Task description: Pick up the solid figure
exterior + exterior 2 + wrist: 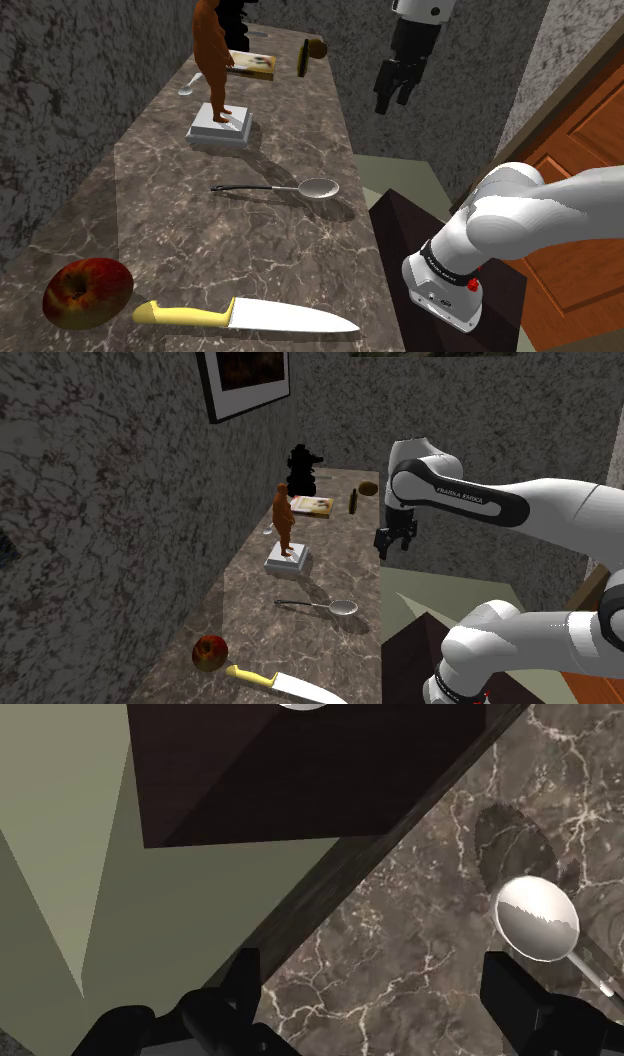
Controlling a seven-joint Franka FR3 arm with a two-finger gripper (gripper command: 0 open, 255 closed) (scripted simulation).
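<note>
The solid figure (212, 60) is a brown standing human statue on a white square base (220, 125), upright at the far part of the dark marble counter (190, 240). The second exterior view shows the figure (284, 520) in front of the wall. My black gripper (393, 100) hangs in the air off the counter's edge, at the shoulder view's right of the figure and well apart from it. From the second exterior view the gripper (385, 550) points down beside the counter. In the wrist view the gripper (372, 974) is open, its fingers (510, 989) apart and holding nothing.
A metal spoon (318, 188) (537, 916) lies mid-counter near the edge. A yellow-handled knife (250, 316) and a red apple (88, 292) lie at the near end. A flat book (252, 65), a dark bottle (303, 57) and a black object (302, 469) stand behind the figure. The dark stand (300, 774) is below the gripper.
</note>
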